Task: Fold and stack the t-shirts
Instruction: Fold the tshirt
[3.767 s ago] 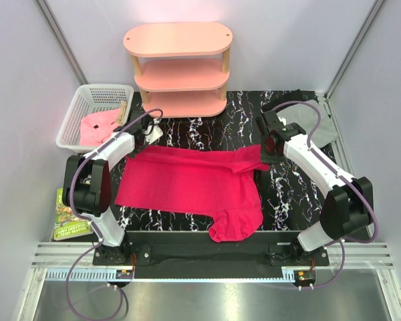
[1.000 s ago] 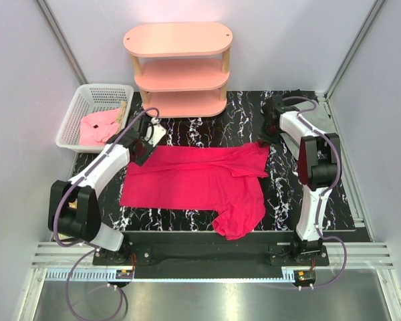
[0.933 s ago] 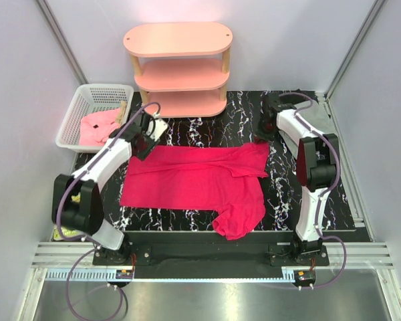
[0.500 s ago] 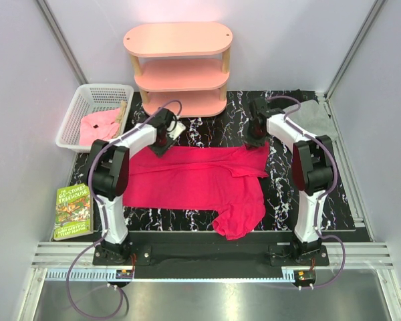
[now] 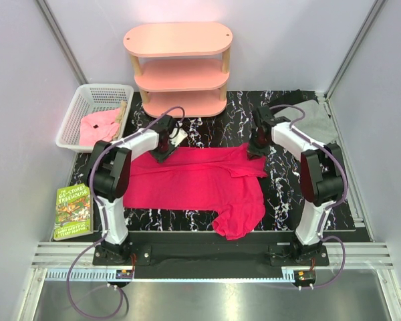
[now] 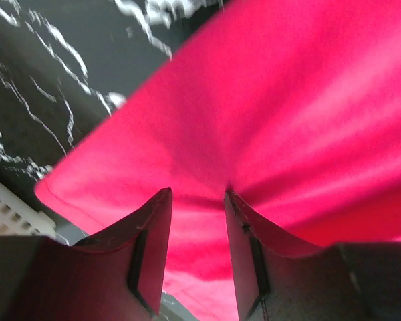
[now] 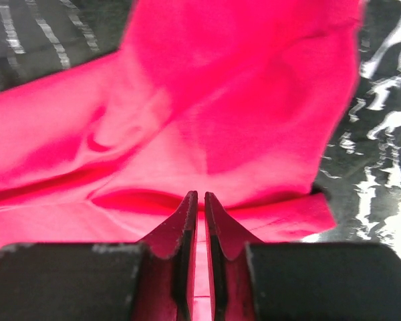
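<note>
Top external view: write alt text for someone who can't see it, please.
A red t-shirt lies spread on a black marbled table, bunched at the near edge, with the left tool and right tool at its far edge. A grey t-shirt lies far right; a pink shelf, a white basket and a book sit around it.

I'm looking at 2 matching arms: the left arm (image 5: 139,141) and right arm (image 5: 293,137) are each showing white shell links between bulky black joint housings (image 5: 111,175). A purple cable (image 5: 69,281) is looping along each one from black bases (image 5: 113,253). On the wrist cameras I'm seeing the left gripper (image 6: 197,194) and right gripper (image 7: 200,195) each wearing 2 dark, wedge-shaped fingers (image 6: 147,234) with slotted inner faces.
</note>
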Motion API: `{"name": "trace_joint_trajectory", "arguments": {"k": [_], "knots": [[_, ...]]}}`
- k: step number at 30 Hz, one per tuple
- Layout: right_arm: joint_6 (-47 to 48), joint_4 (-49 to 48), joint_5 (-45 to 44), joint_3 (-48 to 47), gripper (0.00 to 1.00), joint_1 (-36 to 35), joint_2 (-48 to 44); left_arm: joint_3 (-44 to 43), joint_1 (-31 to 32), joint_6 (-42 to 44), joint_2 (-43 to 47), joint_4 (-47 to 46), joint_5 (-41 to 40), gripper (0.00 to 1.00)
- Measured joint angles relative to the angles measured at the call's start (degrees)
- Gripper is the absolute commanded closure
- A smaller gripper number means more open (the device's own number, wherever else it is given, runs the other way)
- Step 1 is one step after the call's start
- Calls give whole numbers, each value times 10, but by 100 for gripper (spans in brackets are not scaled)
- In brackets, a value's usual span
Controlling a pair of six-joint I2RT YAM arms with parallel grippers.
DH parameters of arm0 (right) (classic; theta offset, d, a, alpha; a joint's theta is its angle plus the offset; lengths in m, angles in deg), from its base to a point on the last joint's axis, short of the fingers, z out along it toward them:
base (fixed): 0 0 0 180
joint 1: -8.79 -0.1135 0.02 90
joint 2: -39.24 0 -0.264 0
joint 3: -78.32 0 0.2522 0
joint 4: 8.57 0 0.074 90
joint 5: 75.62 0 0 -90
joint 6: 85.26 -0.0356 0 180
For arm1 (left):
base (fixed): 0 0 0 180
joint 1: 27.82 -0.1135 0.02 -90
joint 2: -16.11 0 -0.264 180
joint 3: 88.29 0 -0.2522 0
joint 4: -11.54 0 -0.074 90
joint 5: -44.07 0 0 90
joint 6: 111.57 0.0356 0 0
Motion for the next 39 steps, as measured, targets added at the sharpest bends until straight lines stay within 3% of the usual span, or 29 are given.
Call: {"name": "trace_joint_trajectory", "arguments": {"k": [10,18,25,34,39], "knots": [[-16,-16,50,-174,85,-66,127,82,0,-17,62,-10,9,58],[-28,-18,98,-206,85,-65,212,120,4,-31,128,-2,18,58],[-28,-17,105,-212,87,-63,217,70,14,-50,129,14,16,57],[-28,-16,106,-212,87,-63,217,-31,115,-74,59,8,14,62],[-28,-17,107,-211,87,-62,217,-55,134,-81,25,12,15,63]]}}
